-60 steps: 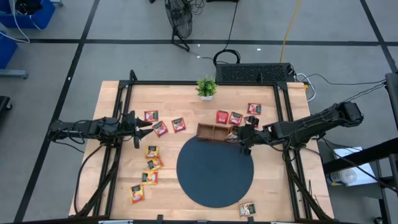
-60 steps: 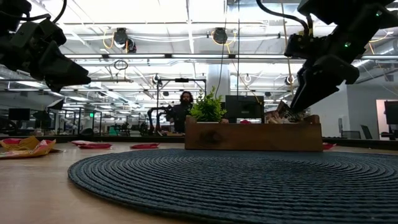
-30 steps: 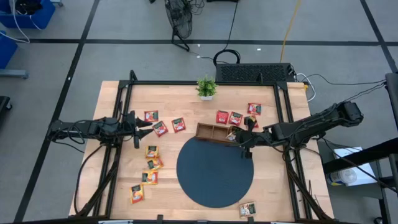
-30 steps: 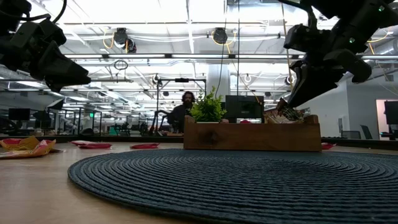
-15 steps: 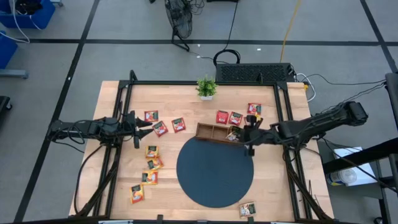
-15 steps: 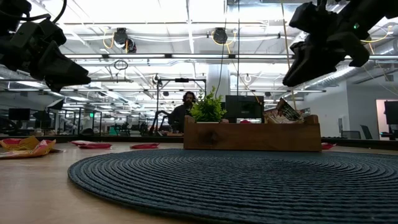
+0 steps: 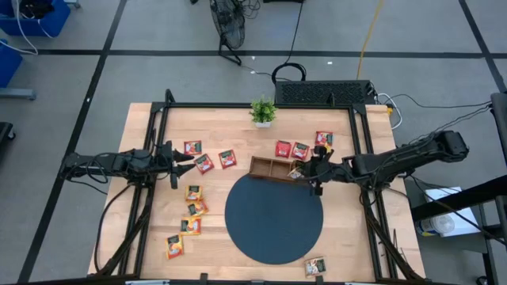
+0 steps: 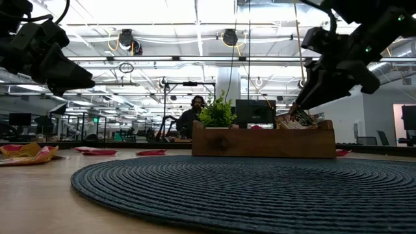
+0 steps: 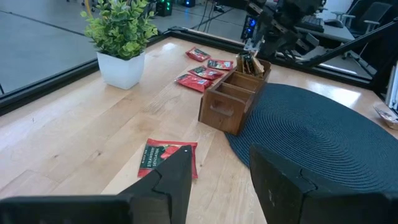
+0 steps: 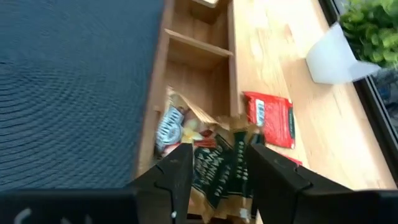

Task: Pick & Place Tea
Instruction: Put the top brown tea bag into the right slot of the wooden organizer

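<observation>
Small square tea sachets lie flat on the table: red ones [image 7: 204, 163] by my left gripper and red ones [image 7: 300, 150] beyond the brown wooden tray [image 7: 273, 168], yellow-orange ones [image 7: 193, 207] at the left, and a pale one [image 7: 314, 267] at the near edge. Several sachets [image 10: 186, 127] stand crumpled in the tray's right compartment and stick up over its rim [image 8: 292, 119]. My right gripper [image 10: 217, 174] is open and hangs just above them [image 8: 298, 109]. My left gripper [image 7: 181, 162] is open and waits in the air at the table's left. My right gripper comes slanting down from the table's right onto the sachets in the tray's right compartment, one finger [image 10: 180, 171] on either side of a dark-printed sachet [image 10: 217, 163]. Whether the fingers touch it I cannot tell.
A dark round woven mat [image 7: 273, 215] lies in front of the tray. A small potted plant [image 7: 263, 111] stands at the far edge. A black frame rail [image 7: 360, 142] runs along the table's sides. A person shows in the room behind the table [image 8: 194, 110].
My right gripper rose from the tray's right compartment and drew a little toward the table's right and far side, then came back down over the same compartment. The sachets stayed in the compartment.
</observation>
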Robot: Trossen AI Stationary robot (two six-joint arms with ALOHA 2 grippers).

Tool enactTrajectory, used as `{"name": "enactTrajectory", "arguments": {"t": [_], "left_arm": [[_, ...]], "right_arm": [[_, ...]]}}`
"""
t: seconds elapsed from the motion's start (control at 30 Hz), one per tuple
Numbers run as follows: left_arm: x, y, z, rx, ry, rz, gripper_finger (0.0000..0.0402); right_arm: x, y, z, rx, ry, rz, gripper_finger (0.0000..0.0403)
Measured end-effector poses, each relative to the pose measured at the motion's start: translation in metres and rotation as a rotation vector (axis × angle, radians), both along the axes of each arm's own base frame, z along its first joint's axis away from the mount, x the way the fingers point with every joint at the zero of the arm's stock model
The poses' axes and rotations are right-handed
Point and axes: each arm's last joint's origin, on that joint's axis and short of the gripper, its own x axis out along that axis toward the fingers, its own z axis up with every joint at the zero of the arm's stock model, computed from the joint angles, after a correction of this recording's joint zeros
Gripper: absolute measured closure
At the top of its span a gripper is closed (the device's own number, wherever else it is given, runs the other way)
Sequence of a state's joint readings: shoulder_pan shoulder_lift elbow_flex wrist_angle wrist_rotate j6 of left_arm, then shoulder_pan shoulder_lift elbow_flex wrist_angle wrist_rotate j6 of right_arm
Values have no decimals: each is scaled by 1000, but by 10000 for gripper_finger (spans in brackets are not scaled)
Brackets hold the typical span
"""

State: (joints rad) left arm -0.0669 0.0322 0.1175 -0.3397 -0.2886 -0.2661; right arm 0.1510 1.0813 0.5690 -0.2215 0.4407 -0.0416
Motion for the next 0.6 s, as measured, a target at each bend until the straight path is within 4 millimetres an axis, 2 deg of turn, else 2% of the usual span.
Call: {"name": "enactTrajectory", "arguments": {"t": [0.37, 0.6], "left_arm": [[0, 0, 0, 0, 0, 0, 240], [0, 0, 0, 0, 0, 0, 240]], "right_arm": [[2, -8, -2, 143, -14, 22, 279], [3, -8, -3, 161, -3, 39, 325]]}}
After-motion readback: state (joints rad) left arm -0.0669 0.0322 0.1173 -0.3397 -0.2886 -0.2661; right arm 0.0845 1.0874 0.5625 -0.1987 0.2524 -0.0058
